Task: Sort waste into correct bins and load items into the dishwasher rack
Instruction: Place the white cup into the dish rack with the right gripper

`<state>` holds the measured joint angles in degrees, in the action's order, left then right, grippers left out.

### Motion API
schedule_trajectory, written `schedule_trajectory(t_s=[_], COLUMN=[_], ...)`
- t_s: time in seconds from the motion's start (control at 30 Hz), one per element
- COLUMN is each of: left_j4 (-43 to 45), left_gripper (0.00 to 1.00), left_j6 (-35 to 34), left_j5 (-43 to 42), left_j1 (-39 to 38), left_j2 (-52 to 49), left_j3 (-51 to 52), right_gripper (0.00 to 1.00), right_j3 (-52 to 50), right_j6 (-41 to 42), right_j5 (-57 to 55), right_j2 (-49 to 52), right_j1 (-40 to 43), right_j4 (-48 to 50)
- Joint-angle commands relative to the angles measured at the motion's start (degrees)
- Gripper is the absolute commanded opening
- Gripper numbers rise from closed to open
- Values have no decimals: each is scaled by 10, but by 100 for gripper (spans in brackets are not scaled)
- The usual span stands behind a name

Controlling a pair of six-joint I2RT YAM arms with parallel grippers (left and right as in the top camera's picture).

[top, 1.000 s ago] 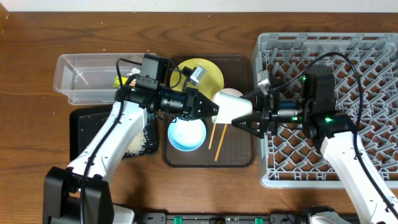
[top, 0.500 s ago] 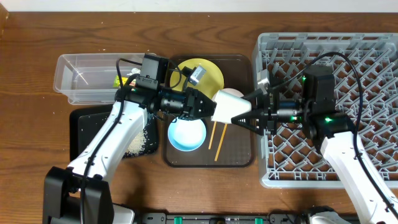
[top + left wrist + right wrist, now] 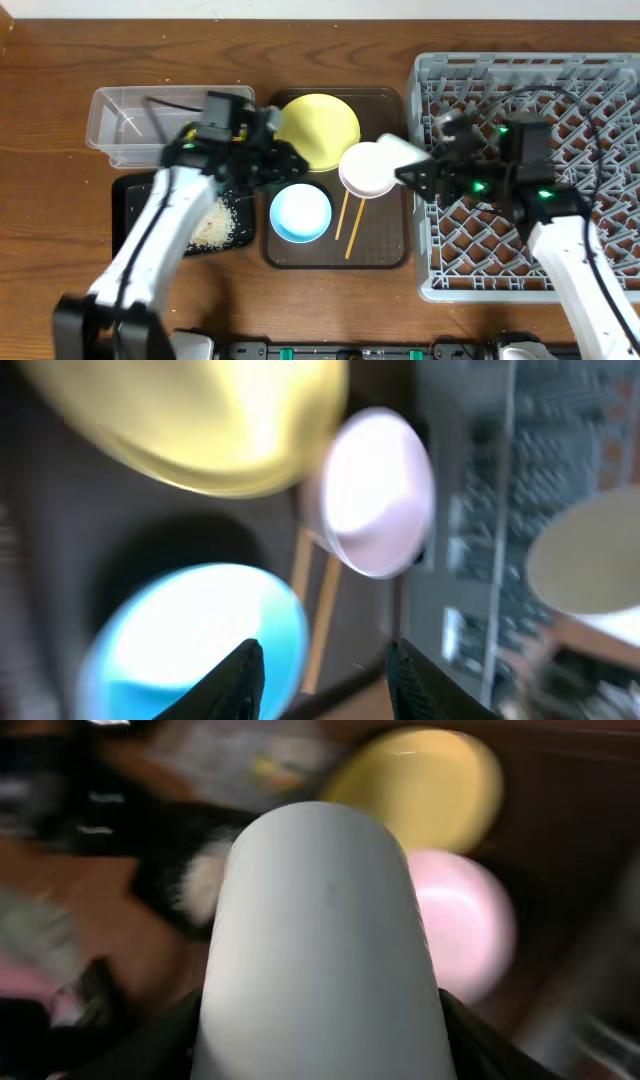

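My right gripper (image 3: 408, 168) is shut on the small white cup (image 3: 396, 151), held over the serving tray's right edge beside the grey dishwasher rack (image 3: 590, 120). The cup (image 3: 325, 920) fills the right wrist view. My left gripper (image 3: 288, 160) is open and empty above the tray's left side; its jaws (image 3: 322, 655) hang behind the light blue bowl (image 3: 190, 630). The yellow plate (image 3: 318, 128), white bowl (image 3: 368, 170), blue bowl (image 3: 300, 213) and chopsticks (image 3: 351, 222) lie on the tray. Rice scraps (image 3: 215, 225) lie in the black tray (image 3: 130, 215). The wrapper and tissue are hidden.
The clear tub (image 3: 125, 120) stands at the back left, partly covered by my left arm. The dark brown serving tray (image 3: 385, 250) sits in the middle. The rack runs out of the overhead view on the right.
My left gripper let go of the cup and pulled back to the left. My right gripper kept the cup and drew it right toward the rack, uncovering the white bowl.
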<state>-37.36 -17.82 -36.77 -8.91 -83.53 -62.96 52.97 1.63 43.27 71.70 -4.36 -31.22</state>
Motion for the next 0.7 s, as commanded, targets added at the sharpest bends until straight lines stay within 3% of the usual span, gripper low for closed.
schedule_trajectory(t_s=[0.0,0.03,0.3,0.53,0.67], left_j4=[-26,-39,-97,-97,-97], left_gripper=[43,43,43,43,44], left_j6=[30,30,30,30,30], left_j5=[83,95,168,167,167], left_j1=[36,47,82,82,82], left_j2=[63,79,155,154,153], left_j3=[-7,-7,-7,-7,-7], right_gripper=[5,1,1,1,1], right_j3=[58,71,193,197,180], right_j6=[2,3,23,73,78], right_j5=[-113,-135,-381,-505,-525], right_j2=[-48,-55,-70,-39,-4], right_j1=[36,47,127,170,189], right_j4=[-51,-78,-330,-462,-482])
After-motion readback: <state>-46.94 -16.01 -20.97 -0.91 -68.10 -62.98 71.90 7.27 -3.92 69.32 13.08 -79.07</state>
